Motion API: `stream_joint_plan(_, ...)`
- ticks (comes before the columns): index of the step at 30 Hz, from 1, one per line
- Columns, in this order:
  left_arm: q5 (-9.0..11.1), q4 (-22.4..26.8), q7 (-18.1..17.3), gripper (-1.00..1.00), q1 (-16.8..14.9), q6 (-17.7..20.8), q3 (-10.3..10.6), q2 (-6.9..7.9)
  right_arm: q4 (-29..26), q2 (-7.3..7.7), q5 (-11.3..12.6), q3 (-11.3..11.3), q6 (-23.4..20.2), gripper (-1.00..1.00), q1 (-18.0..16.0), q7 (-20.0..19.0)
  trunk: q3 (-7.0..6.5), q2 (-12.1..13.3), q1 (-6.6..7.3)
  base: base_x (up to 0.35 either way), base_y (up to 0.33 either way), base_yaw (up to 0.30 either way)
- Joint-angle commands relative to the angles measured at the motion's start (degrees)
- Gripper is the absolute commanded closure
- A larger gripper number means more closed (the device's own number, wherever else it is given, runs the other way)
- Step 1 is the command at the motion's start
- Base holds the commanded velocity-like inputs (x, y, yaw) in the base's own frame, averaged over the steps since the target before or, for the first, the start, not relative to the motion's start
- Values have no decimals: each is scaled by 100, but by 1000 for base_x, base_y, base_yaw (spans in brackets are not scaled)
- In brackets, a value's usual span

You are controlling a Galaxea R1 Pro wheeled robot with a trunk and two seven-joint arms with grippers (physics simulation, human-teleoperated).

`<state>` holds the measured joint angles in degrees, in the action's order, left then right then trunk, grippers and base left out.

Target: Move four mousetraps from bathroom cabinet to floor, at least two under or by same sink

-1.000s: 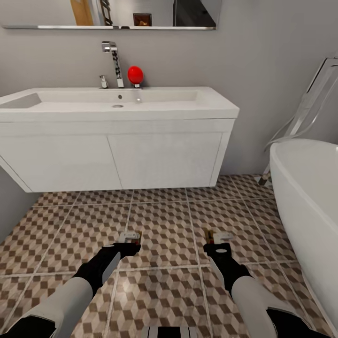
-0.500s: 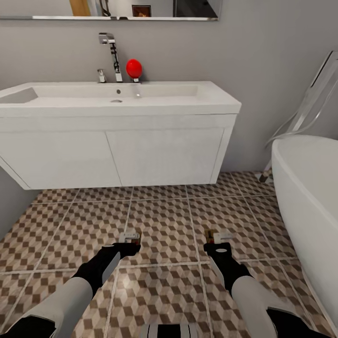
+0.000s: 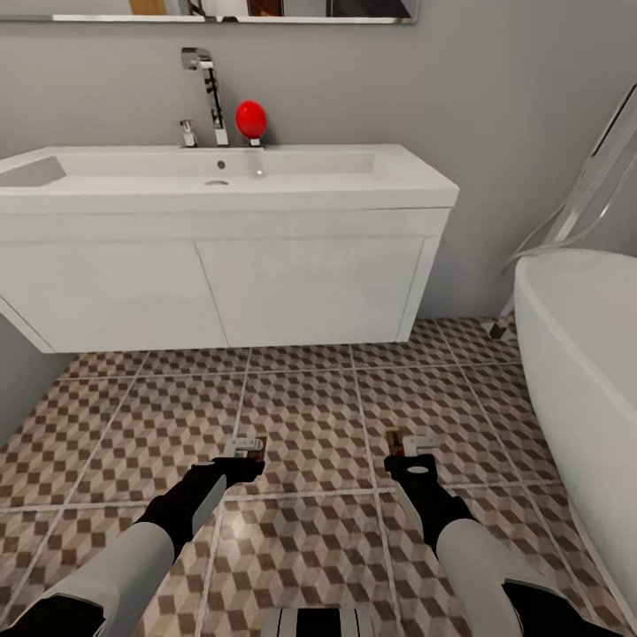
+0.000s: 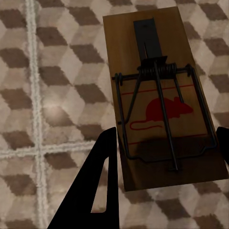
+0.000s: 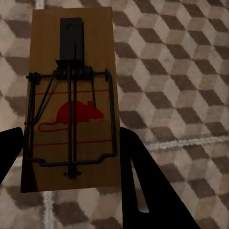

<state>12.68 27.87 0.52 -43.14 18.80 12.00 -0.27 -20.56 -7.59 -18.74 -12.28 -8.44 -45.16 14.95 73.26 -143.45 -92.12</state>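
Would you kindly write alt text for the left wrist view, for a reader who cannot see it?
A tan wooden mousetrap with a black wire spring and a red mouse print is held between the left gripper's two black fingers, above the cube-patterned bathroom floor.

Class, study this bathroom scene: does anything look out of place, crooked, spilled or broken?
Nothing is spilled or broken. One oddity: a red ball-like object sits on the sink ledge beside the tap. Each gripper, left and right, holds a mousetrap above the tiled floor.
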Motion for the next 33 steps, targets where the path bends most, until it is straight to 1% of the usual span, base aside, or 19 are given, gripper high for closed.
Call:
stream_joint_plan(1, 42, 8, 9, 100, -2, 27, 21, 5, -15, -5, -42, -22, -35, 100, -1, 17, 6, -2, 1, 0, 0, 0)
stream_joint_plan(17, 47, -31, 10, 100, -2, 52, 21, 15, -35, -7, -56, -3, -22, 100, -1, 5, 11, -2, 1, 0, 0, 0)
stream_joint_plan(33, 65, -136, -42, 100, -35, 92, 21, 82, -32, -14, -47, 8, -9, 100, -1, -12, 11, -2, 1, 0, 0, 0)
